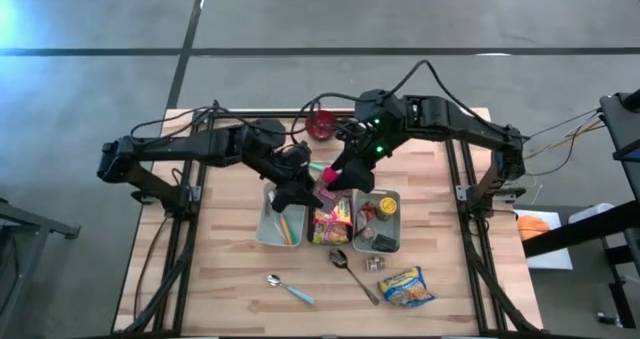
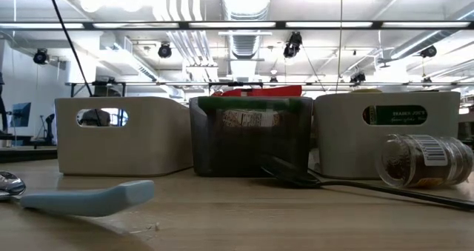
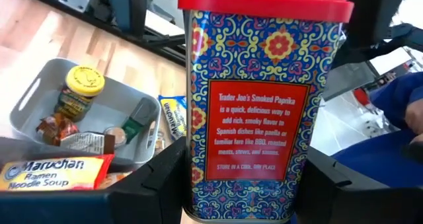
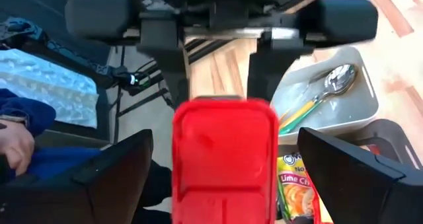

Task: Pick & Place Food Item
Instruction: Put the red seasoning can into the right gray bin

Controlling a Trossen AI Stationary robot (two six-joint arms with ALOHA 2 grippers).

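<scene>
Both end effectors meet at the rigid, smooth-sided, probably light paprika tin (image 3: 264,105): the left end effector (image 3: 238,178) clamps its flat sides, the right end effector (image 4: 225,164) gapes open around its red lid.

Both arms (image 1: 190,149) are built of black jointed segments, with black cables looped along them. A green light is lit on the right arm (image 1: 450,124). Blocky dark fingers (image 3: 155,184) are seen.

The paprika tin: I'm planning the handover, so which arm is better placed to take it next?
Probably the right: its claw stands open around the tin, which the left claw grips, above the bins.
</scene>
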